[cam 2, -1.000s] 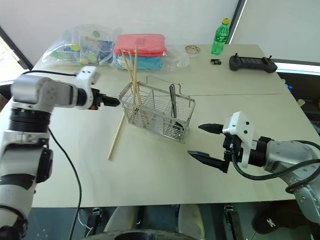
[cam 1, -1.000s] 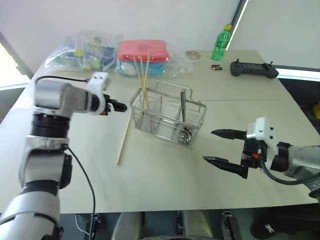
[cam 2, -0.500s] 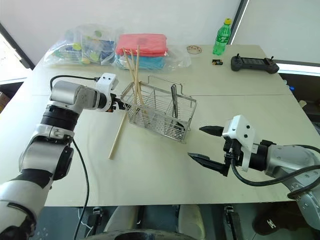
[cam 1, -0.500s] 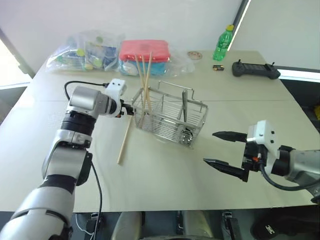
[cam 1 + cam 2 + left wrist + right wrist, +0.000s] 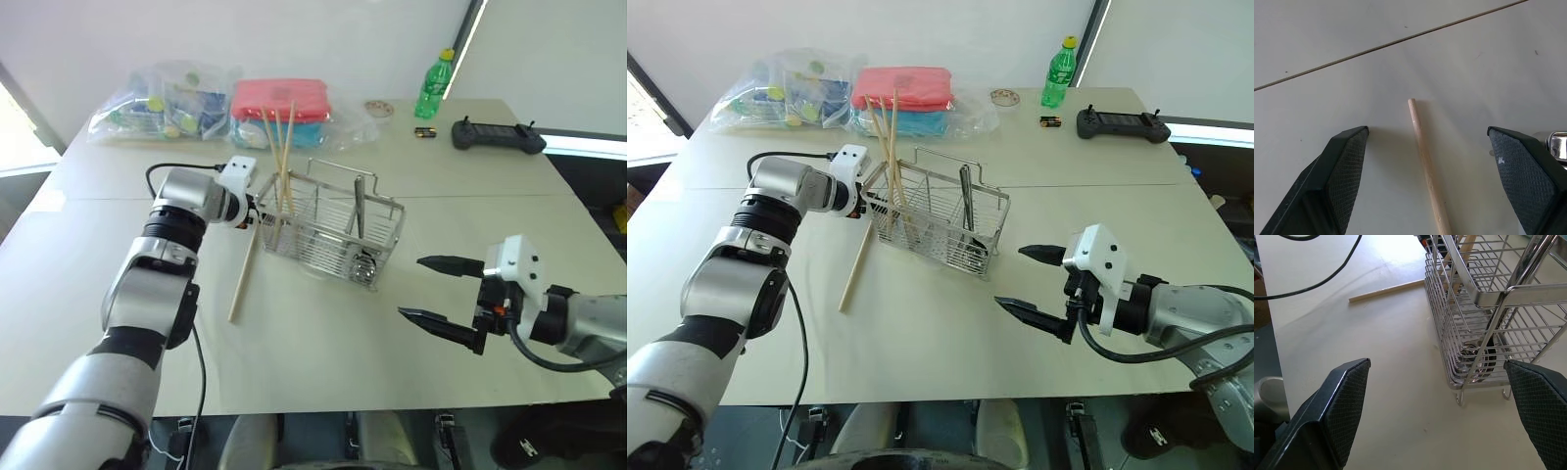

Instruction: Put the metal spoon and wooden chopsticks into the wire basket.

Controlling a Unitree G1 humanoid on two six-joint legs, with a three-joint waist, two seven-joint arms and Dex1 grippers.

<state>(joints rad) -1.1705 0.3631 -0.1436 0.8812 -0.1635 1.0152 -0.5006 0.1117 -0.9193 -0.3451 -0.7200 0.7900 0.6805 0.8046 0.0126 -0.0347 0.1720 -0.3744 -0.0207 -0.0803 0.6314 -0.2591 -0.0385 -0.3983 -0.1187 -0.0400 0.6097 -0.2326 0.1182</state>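
The left arm reaches far forward, its wrist bent down toward the table, and the left gripper has its two black fingers spread wide. The right arm is held near on the right, the right gripper pointing left, fingers wide apart, above the table.

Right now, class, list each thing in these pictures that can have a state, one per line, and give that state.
left gripper: open, jaws either side of the loose chopstick's end.
right gripper: open, holding nothing.
wire basket: upright on the table.
metal spoon: standing in the basket, bowl down.
chopsticks in the basket: three, leaning.
loose chopstick: flat on the table beside the basket.
green bottle: upright, capped.
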